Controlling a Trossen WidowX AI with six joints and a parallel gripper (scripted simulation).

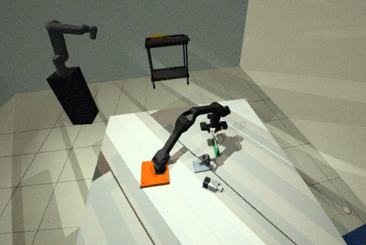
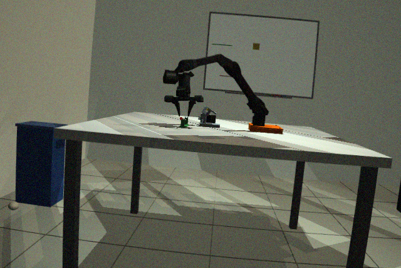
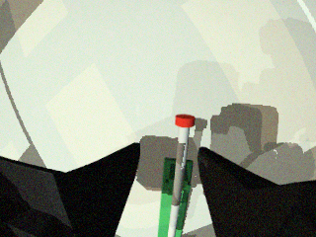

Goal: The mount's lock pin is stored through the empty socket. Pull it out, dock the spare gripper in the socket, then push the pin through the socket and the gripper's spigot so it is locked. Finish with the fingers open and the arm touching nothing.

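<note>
My gripper (image 1: 214, 136) (image 2: 184, 116) (image 3: 169, 150) is open and points down, its fingertips apart on either side of the pin. The lock pin (image 1: 212, 131) (image 2: 181, 118) (image 3: 183, 140), white with a red head, rests on a green stand (image 1: 215, 147) (image 2: 184, 124) (image 3: 164, 217). The mount (image 1: 198, 168) (image 2: 213, 125) has a blue-grey base plate with a dark socket (image 1: 206, 158) on it, beside the stand. Whether anything is in the socket is too small to tell. The spare gripper (image 1: 210, 184), black and light grey, lies on the table near the mount.
The orange base (image 1: 153, 177) (image 2: 265, 128) of my arm is fixed on the table (image 1: 124, 135) (image 2: 291, 149). A blue bin (image 2: 34, 164) stands on the floor beside the table. A black cart (image 1: 168, 73) and another arm on a black pedestal (image 1: 74, 97) stand farther off.
</note>
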